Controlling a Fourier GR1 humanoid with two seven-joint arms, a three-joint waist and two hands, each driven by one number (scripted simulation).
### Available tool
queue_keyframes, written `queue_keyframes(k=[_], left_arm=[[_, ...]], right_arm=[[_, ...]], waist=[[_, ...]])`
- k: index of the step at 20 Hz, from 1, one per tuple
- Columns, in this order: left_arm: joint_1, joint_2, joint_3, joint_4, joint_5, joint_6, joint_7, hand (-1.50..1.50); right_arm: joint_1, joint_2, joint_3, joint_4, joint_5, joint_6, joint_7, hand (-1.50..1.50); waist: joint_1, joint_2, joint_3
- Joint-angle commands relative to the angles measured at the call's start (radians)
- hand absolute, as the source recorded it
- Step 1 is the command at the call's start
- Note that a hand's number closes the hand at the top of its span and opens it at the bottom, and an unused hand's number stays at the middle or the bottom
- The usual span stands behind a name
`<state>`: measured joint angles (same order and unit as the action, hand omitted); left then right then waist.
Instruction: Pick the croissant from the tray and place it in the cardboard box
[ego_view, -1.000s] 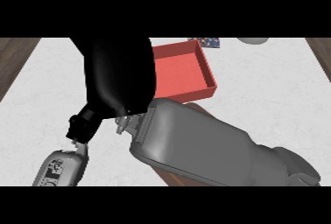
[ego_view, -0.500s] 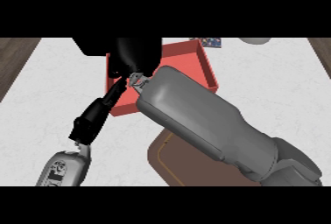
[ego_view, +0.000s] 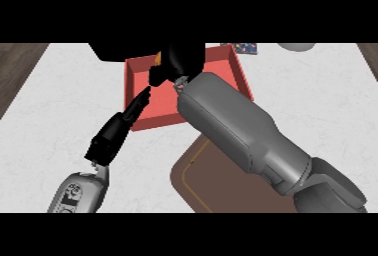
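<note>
The right hand (ego_view: 177, 62) hangs over the red box (ego_view: 236, 75); its fingers cannot be made out. The left hand (ego_view: 111, 140) lies just left of the box, fingers straight and together, and the brown tray (ego_view: 214, 187) sits just below the box

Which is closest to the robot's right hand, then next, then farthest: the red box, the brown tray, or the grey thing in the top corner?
From the right hand, head view:
1. Red box, right under it.
2. Brown tray, low down near the robot.
3. Grey thing, top right edge.

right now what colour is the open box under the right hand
Red, with a salmon-red floor; the open square box shows best in the head view.
</note>
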<state>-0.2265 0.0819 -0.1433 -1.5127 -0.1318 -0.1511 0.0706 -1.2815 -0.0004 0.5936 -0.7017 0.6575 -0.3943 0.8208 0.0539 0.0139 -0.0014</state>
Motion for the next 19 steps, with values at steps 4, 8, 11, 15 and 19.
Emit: queue_keyframes(k=[4,8,11,15,19], left_arm=[[-0.046,0.025,0.03,0.05,0.013,-0.033,-0.019,0.0],[-0.045,-0.004,0.015,-0.008,0.018,-0.02,0.035,0.0],[-0.002,0.016,0.01,0.026,-0.005,-0.023,-0.042,0.0],[-0.003,0.019,0.032,0.028,0.011,-0.023,-0.014,0.0],[0.026,0.009,0.021,-0.019,-0.007,0.0,-0.007,0.0]], right_arm=[[0.054,0.0,-0.043,0.111,-0.203,-0.098,-0.115,-1.5],[0.08,0.0,-0.069,0.133,-0.263,-0.204,-0.265,-1.5],[0.064,0.0,-0.166,0.095,-0.307,-0.321,-0.333,-1.5],[0.131,0.0,-0.254,0.021,-0.383,-0.474,-0.475,-1.5],[0.21,-0.002,-0.355,-0.077,-0.495,-0.457,-0.621,-1.5]], waist=[[0.024,0.011,0.0],[0.024,0.006,0.001],[0.01,0.007,0.002],[-0.004,0.003,0.003],[-0.028,-0.007,0.003]])
